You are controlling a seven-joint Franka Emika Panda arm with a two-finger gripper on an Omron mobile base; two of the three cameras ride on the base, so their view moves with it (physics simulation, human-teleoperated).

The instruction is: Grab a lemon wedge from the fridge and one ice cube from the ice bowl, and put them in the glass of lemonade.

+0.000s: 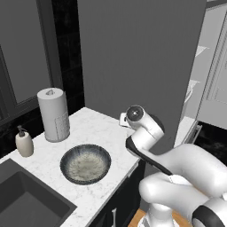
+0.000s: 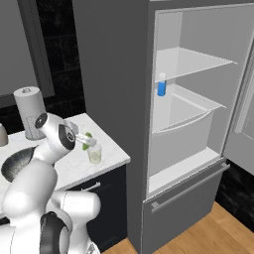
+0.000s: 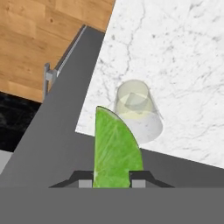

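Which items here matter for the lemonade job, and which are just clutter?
Job:
- lemon wedge, gripped in the claw
- glass of lemonade
- ice bowl
- fridge, door open

Clutter:
- paper towel roll
- soap bottle
- sink
- blue bottle

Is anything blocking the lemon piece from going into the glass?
Nothing that I can see. The hand is shut on the lemon wedge, and the glass of lemonade stands open-topped on the marble counter. Between wedge and glass there is just empty air.
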